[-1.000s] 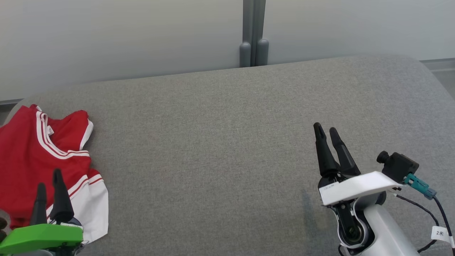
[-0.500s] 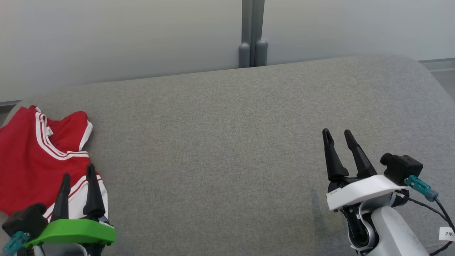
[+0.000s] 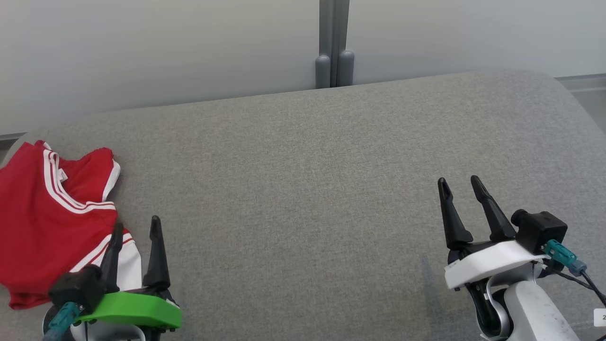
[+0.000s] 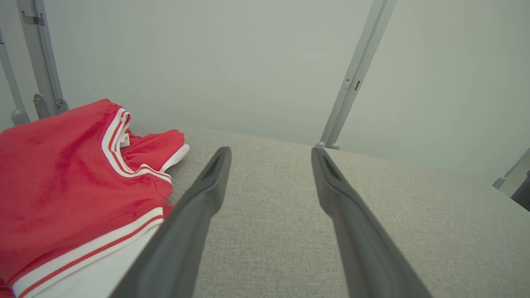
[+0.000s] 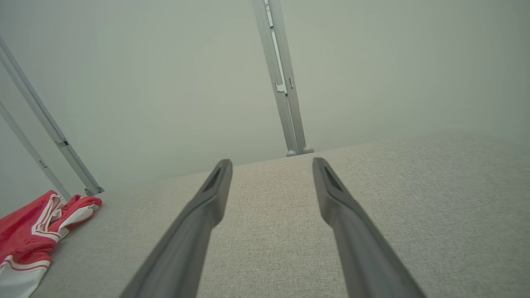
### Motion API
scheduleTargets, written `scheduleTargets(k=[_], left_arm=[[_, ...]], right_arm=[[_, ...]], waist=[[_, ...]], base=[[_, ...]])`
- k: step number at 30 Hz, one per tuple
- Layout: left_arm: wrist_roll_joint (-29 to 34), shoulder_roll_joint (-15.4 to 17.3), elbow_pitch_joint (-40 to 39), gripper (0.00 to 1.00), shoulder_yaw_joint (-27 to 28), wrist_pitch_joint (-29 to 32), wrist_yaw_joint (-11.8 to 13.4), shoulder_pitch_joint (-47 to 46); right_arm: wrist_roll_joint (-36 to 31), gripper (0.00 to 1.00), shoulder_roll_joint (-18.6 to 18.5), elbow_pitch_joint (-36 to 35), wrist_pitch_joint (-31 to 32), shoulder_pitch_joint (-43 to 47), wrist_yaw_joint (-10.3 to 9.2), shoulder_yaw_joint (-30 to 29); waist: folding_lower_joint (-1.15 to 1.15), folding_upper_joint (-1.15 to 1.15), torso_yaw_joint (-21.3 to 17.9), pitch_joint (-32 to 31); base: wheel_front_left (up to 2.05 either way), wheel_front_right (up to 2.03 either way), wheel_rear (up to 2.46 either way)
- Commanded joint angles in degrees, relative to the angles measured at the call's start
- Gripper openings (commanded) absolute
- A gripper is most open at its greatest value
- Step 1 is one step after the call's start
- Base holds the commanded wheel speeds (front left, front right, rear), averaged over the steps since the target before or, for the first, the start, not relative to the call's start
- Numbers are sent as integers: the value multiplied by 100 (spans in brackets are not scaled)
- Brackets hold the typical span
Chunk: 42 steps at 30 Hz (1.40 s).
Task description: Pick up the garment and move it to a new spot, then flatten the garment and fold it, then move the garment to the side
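a soft red garment with white-striped ribbed trim lies rumpled at the left end of the grey woven cushion. the left gripper stands just beside its white hem, jaws spread wide and empty. the right gripper, equally spread and empty, is well apart. the left wrist view brings out the garment's fleecy nap.

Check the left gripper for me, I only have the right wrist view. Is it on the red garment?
Observer: No. Head view: the left gripper hangs open at the right edge of the red garment, holding nothing.
Operator: Garment flat?
Observer: No, bunched. Left wrist view shows its striped collar on top and a white panel at the near edge.
Operator: Where's my gripper relative to it?
Observer: Head view: the right gripper is at the opposite side of the grey cushion.
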Motion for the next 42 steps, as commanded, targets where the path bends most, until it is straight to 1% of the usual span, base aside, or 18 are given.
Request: scheduleTargets(k=[1,9,14,20,24,42], left_arm=[[149,53,-3,100,-84,-81,-11,-36],[561,55,202,100,-420,-302,-22,-34],[758,56,352,100,-535,-417,63,-38],[968,58,337,100,-670,-550,182,-69],[1122,59,324,100,-790,-643,208,-68],[969,55,379,100,-754,-623,297,-33]], right_arm=[[-170,100,-32,-13,-3,36,2,-64],[-591,100,-156,49,170,107,2,-126],[-821,100,-194,-4,213,157,2,-179],[-1096,100,-218,-74,211,242,2,-236],[-1241,100,-237,-121,198,272,2,-280],[-1118,100,-208,-162,124,302,2,-234]], waist=[[0,0,7,3],[0,0,37,-34],[0,0,40,-64],[0,0,39,-69],[0,0,32,-69],[0,0,29,-119]], base=[[0,0,0],[0,0,0],[0,0,0],[0,0,0],[0,0,0],[0,0,0]])
